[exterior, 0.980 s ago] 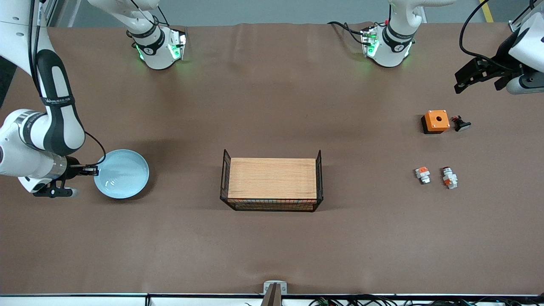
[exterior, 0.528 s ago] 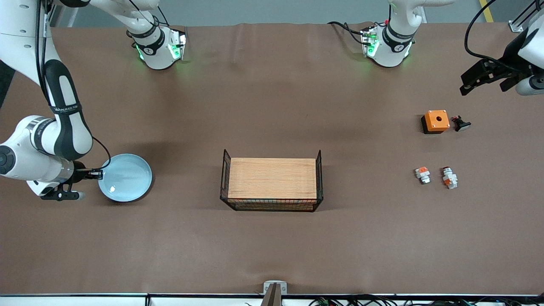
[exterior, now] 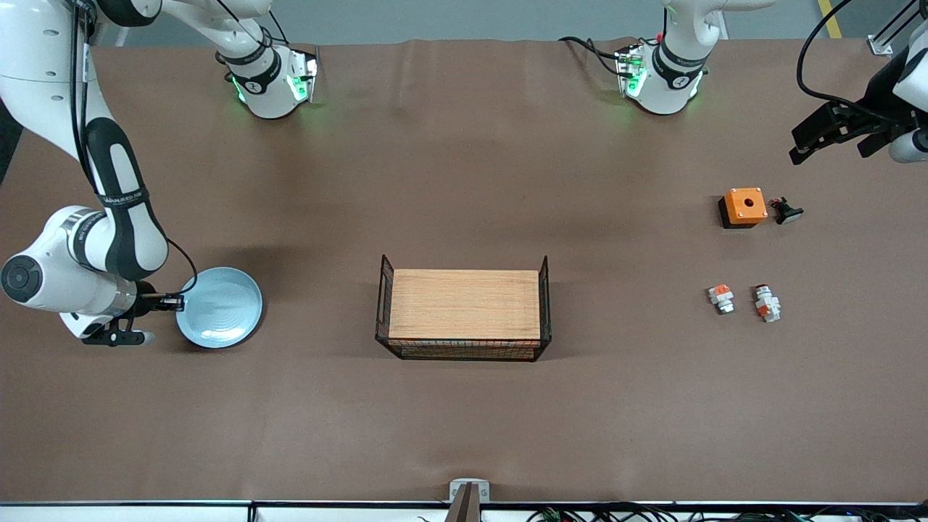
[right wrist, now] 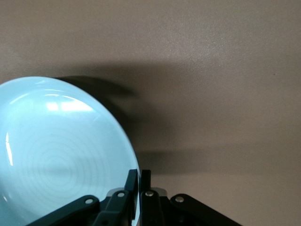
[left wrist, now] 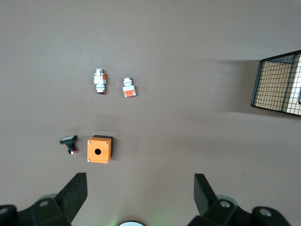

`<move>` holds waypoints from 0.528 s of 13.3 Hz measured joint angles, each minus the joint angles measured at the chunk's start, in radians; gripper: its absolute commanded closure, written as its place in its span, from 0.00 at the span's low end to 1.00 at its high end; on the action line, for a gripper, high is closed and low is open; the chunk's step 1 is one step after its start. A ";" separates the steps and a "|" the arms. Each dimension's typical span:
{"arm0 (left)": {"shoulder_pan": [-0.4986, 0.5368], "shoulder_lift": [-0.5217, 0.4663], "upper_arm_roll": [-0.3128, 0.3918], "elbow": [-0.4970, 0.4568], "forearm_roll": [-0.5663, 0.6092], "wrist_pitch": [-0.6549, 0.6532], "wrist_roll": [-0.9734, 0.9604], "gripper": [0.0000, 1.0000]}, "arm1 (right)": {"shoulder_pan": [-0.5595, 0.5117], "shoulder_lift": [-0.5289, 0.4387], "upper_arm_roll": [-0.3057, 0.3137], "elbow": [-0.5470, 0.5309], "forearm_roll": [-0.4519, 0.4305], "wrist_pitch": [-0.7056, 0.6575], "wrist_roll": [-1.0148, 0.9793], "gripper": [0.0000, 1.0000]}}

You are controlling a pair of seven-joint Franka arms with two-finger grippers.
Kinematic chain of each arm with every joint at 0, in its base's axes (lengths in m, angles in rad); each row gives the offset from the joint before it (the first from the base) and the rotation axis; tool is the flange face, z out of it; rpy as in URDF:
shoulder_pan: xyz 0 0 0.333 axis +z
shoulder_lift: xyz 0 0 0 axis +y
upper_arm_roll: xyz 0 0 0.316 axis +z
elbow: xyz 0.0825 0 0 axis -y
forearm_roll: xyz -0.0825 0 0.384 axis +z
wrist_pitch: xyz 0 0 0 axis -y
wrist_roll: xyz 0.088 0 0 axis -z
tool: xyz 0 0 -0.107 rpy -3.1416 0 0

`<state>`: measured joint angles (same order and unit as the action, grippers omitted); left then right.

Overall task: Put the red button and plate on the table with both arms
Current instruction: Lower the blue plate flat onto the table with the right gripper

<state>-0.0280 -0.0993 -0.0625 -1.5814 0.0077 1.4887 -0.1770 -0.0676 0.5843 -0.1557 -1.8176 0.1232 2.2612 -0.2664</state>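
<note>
right gripper (exterior: 176, 303) pinching plate (exterior: 221, 307) rim (tilted) | left gripper (left wrist: 141, 188) spread wide, holding nothing

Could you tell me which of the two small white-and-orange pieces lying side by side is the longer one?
The elongated white-and-grey switch module with the orange-red block, toward the left arm's end of the table; the squarer white piece with an orange top beside it is shorter.

In your right wrist view the plate (right wrist: 56, 155) runs off the left and bottom edges, and the right gripper (right wrist: 139, 181) covers the rim it pinches. In the front view the left gripper (exterior: 834, 134) sits at the right edge, its arm cut off. The red button (exterior: 765, 303) is too small to show detail.
</note>
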 measured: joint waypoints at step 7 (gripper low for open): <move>0.000 0.014 0.000 -0.004 0.000 0.000 0.000 0.00 | -0.010 0.011 0.006 0.018 0.002 -0.018 -0.001 0.01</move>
<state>-0.0278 -0.0856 -0.0625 -1.5856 0.0077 1.4886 -0.1770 -0.0779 0.5954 -0.1493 -1.8000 0.1254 2.2428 -0.2670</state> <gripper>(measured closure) 0.000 0.471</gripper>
